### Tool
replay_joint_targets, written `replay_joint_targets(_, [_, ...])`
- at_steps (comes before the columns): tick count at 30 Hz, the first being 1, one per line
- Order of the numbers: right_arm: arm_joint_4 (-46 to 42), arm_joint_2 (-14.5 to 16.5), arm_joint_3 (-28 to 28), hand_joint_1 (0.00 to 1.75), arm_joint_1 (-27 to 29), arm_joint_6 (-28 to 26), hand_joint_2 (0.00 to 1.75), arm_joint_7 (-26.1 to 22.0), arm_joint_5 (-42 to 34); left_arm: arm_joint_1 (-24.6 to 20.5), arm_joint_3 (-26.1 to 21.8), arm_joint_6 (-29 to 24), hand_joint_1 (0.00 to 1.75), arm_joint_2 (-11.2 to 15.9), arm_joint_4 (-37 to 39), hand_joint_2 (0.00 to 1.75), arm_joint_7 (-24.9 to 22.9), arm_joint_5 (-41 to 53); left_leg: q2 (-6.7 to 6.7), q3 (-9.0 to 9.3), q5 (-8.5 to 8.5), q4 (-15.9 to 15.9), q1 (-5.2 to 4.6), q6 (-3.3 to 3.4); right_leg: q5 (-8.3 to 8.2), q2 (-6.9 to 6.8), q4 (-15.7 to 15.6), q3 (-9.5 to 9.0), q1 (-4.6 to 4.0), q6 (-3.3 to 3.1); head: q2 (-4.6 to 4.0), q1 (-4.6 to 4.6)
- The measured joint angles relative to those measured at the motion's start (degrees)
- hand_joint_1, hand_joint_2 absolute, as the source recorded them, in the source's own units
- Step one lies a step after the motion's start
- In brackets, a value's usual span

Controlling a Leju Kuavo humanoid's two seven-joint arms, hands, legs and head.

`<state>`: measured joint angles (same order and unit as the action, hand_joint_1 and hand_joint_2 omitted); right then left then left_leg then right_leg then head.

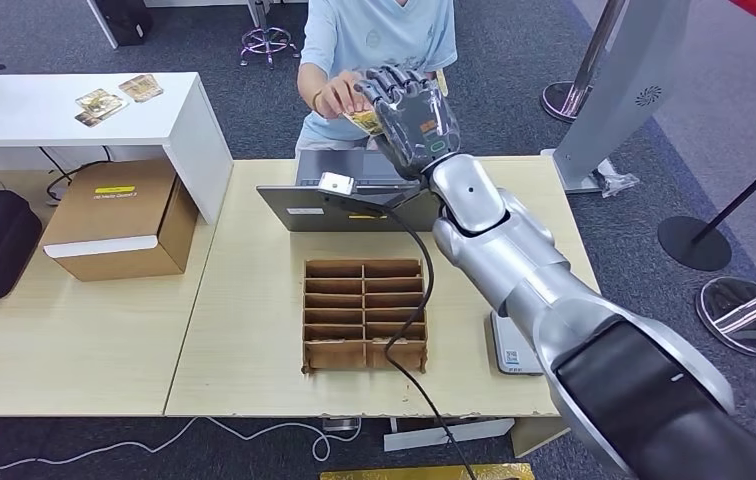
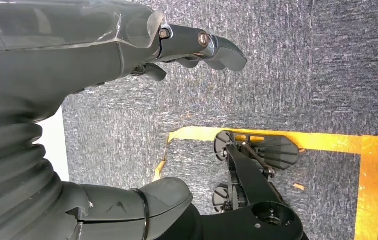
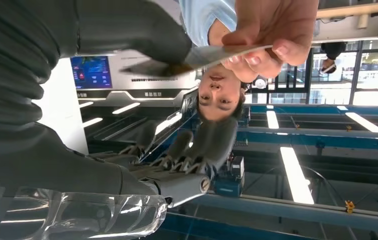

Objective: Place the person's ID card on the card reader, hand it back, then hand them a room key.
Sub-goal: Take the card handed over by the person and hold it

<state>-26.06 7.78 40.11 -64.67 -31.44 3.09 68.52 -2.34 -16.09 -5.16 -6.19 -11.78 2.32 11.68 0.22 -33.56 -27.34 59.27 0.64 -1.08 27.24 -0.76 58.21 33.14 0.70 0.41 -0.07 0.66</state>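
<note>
The right hand (image 1: 409,115) is raised past the far edge of the table (image 1: 254,330), towards the person (image 1: 379,40) standing behind the laptop (image 1: 354,195); a card (image 1: 364,122) is seen between that hand and the person's hand (image 1: 339,95); in the right wrist view the card (image 3: 217,54) is pinched at one end by the person's fingers (image 3: 262,50) while its other end lies under the robot's thumb (image 3: 142,35); the other robot fingers (image 3: 197,145) are spread apart below it; a handover is judged to be in progress, but which way the card is passing cannot be told, nor whether it is the ID card or a room key; the white card reader (image 1: 509,345) is seen near the table's right edge, nothing resting on it; the slotted wooden tray (image 1: 364,315) stands mid-table, its slots empty; the left hand (image 2: 127,55) hangs over grey carpet, fingers loosely parted, nothing held; at least one handover is judged left.
</note>
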Motion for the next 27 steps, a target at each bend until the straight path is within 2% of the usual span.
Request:
replay_joint_targets(20, [0.1,-0.1,-6.2,1.75,-0.1,-1.2,1.75,-2.1,0.7,0.0,-0.3,-0.1,0.00,0.0,0.0,1.75,0.0,0.9,0.01,0.01,0.00,0.0,0.00,0.00,0.00,0.01,0.0,0.02,0.00,0.00,0.00,-0.01])
replay_joint_targets(23, [0.1,-0.5,-7.8,1.75,-0.1,-1.1,1.75,-2.6,-1.4,0.0,-0.4,-0.2,0.00,0.0,0.0,1.75,0.0,1.0,0.01,0.01,0.00,0.0,0.00,0.00,0.00,0.00,0.0,0.03,0.00,0.00,0.00,-0.01])
replay_joint_targets(27, [0.2,-1.8,-12.6,1.75,-0.1,-0.4,1.75,-4.5,-8.3,0.1,-0.6,-0.2,0.00,0.0,0.0,1.75,-0.2,1.1,-0.02,-0.01,0.00,0.0,-0.01,0.00,-0.01,-0.03,0.0,0.02,0.01,0.00,0.00,0.00])
